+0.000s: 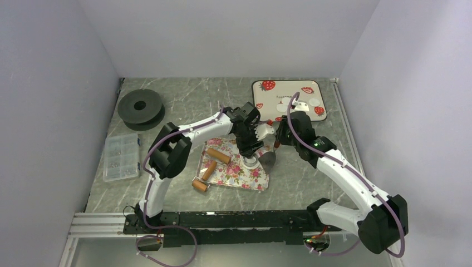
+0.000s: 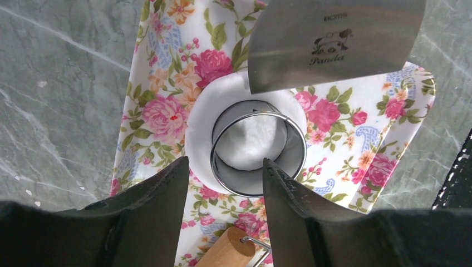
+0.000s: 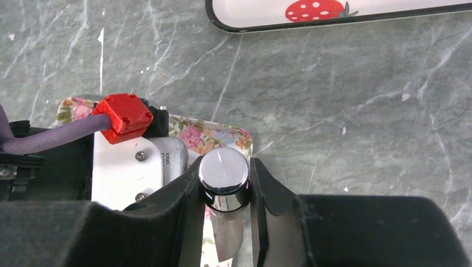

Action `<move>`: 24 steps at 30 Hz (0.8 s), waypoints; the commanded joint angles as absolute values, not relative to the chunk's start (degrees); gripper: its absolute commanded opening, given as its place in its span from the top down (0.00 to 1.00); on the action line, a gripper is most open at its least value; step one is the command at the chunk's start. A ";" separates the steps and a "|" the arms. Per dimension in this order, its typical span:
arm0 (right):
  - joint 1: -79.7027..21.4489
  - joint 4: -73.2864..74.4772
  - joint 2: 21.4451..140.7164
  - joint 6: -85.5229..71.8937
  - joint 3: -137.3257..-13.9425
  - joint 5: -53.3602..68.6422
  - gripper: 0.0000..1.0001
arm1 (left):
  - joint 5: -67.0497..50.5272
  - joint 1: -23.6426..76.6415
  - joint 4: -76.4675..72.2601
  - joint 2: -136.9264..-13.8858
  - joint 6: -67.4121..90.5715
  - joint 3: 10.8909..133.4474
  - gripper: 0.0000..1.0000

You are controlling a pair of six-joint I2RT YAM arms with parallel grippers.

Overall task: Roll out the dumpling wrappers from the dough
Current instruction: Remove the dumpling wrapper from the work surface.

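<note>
1. Scanning from the left wall: a black spool [image 1: 140, 108] lies flat on the grey marbled table [image 1: 183, 100], and nearer the arms sits a clear compartment box [image 1: 121, 157].
2. Floral tray [image 1: 236, 175] sits mid-table. Three short wooden rollers [image 1: 217, 156] lie on its left part, and the nearest one overhangs the tray's near-left corner.
3. Left gripper [image 2: 225, 167] hovers over the right part of the floral tray with its jaws parted and nothing held. The tray pattern shows through the gap.
4. Just ahead of its fingertips a metal ring cutter [image 2: 245, 181] stands upright on a flat white round of dough [image 2: 201, 119]. White dough also fills the inside of the ring.
5. Steel scraper [image 2: 334, 44], marked "Panda", stands blade-down at the far rim of the dough, just beside the ring. Contact with the dough cannot be told.
6. Right gripper [image 3: 224, 167] is clamped on the scraper's round chrome handle, with a finger tight on each side.
7. Strawberry tray [image 1: 261, 94] sits far right. The dumpling wrappers [image 1: 315, 102] — pale round discs — lie on it among the printed berries, well apart from the dough and too small to count.
</note>
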State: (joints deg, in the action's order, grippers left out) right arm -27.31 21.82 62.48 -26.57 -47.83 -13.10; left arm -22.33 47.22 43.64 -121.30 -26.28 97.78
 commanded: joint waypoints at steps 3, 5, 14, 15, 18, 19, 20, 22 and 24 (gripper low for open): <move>-27.76 20.81 58.33 -29.31 -51.32 -9.81 1.00 | -24.21 48.08 42.17 -118.49 -26.92 97.93 0.44; -27.77 20.19 57.84 -30.09 -49.82 -9.15 1.00 | -23.95 48.08 41.85 -118.91 -26.83 97.90 0.45; -27.74 18.54 60.56 -30.52 -49.14 -6.90 1.00 | -23.53 48.05 39.64 -120.25 -26.08 96.53 0.51; -27.77 18.50 61.10 -30.27 -49.40 -7.14 1.00 | -23.48 48.05 39.03 -120.35 -26.02 96.24 0.52; -27.69 17.67 62.31 -29.66 -49.64 -7.26 1.00 | -23.71 48.03 38.33 -120.77 -25.73 95.89 0.54; -27.74 17.37 62.73 -29.55 -49.66 -7.14 1.00 | -23.87 48.07 38.28 -120.84 -25.64 95.89 0.55; -27.70 17.21 63.22 -29.65 -49.61 -7.00 1.00 | -23.90 48.02 38.13 -120.85 -25.54 95.78 0.57; -27.72 16.43 64.06 -29.85 -49.26 -6.49 1.00 | -23.97 48.07 37.28 -120.69 -25.34 95.34 0.59; -28.26 16.31 64.71 -29.97 -49.13 -6.99 1.00 | -24.52 48.05 37.14 -120.59 -25.25 95.11 0.63</move>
State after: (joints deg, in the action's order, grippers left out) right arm -27.03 23.07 63.83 -28.60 -47.97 -10.96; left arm -22.61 47.16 40.51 -120.95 -25.69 95.66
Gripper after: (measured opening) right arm 0.310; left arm 0.401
